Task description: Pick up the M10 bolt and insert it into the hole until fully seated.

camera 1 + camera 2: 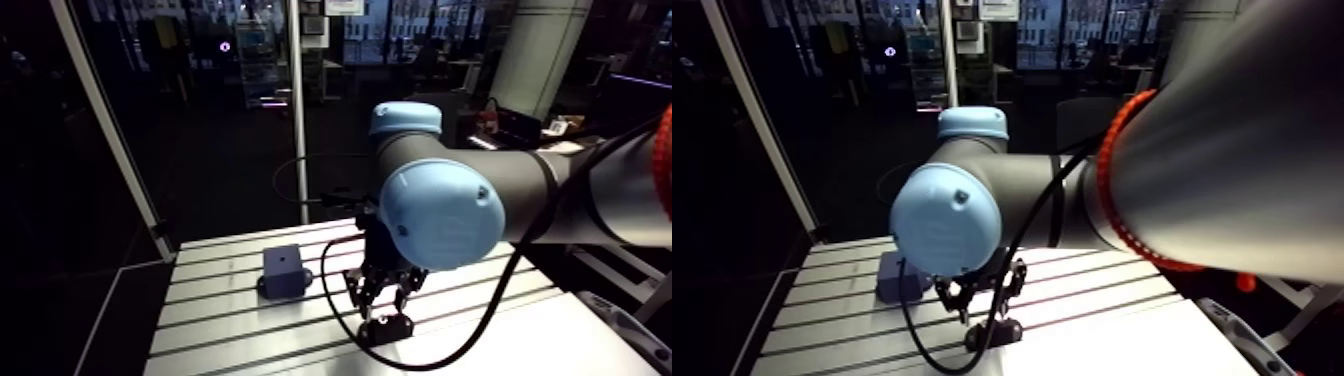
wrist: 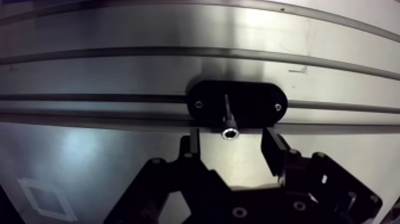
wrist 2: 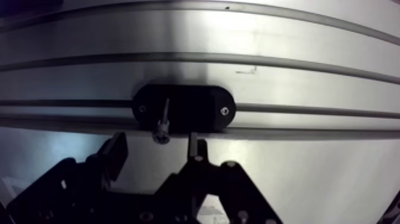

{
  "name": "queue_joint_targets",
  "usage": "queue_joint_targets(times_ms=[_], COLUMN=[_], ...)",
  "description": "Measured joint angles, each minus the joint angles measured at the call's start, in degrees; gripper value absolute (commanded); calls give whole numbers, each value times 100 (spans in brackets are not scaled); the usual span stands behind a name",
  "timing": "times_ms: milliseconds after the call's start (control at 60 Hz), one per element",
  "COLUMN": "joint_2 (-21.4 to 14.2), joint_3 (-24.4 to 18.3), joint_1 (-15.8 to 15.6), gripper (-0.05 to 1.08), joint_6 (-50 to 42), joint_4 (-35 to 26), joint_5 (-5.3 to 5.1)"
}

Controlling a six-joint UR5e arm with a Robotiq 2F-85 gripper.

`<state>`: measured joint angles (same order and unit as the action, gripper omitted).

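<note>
pick-up step. claw [image 2: 231, 143] open, bolt [image 2: 228, 119] upright between its fingers [image 2: 194, 144] in the black holder [image 2: 259, 104]. next move: close on the bolt head, lift straight.

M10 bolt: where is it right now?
Wrist view: the M10 bolt stands upright in the black oval holder on the slotted table, its head between the fingers of the open claw, touching neither.

Desk [image 2: 89, 71]: brushed alu, semi-gloss, smooth btwn slots, soft glare. Oval holder [image 2: 256, 101]: black, matt, plastic-looking. Bolt [image 2: 228, 119]: bare metal, shiny head. Pincer [image 2: 232, 138]: black matt finish. Block [image 1: 284, 270]: dark grey, matt, smooth faces. Joint cap [image 1: 440, 215]: lt-blue, smooth w/ slight sheen.
</note>
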<state>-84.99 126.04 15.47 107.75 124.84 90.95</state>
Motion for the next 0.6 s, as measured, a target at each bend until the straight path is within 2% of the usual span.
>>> queue_joint_targets(times_ms=[600], joint_2=[168], joint_3=[27], joint_1=[26], gripper=[48], joint_6=[-9], joint_4=[71], joint_5=[7])
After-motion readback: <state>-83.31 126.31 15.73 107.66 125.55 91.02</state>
